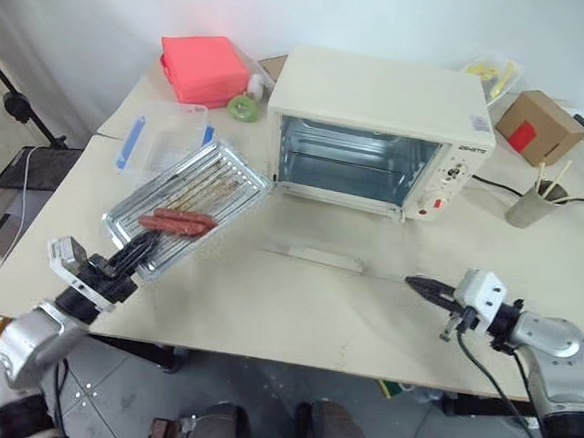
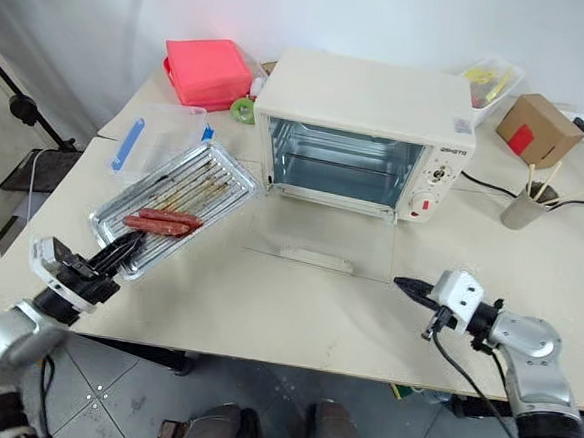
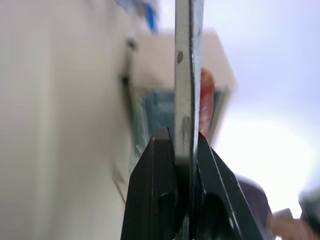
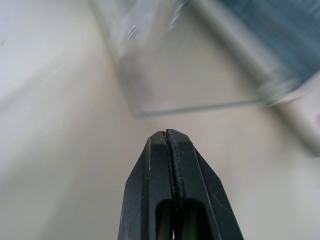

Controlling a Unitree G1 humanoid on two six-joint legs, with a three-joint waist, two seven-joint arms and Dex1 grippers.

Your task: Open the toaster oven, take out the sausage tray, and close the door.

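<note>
Glass door [image 1: 322, 243] lies flat on the tabletop [image 1: 296, 310], just left of the shut, empty right tool [image 1: 415, 282]; left tool [image 1: 141, 257] grips the sausage tray [image 1: 188, 205].

Probably lab: backdrop curtain [image 1: 85, 24], tripod [image 1: 19, 110]

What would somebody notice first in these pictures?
Probably the sausage tray, held up over the table's left side by the left pincer, which is clamped on its near edge. Next, the cream toaster oven at the back, its glass door lying open flat on the table. A bright pink box sits at the back left.
</note>
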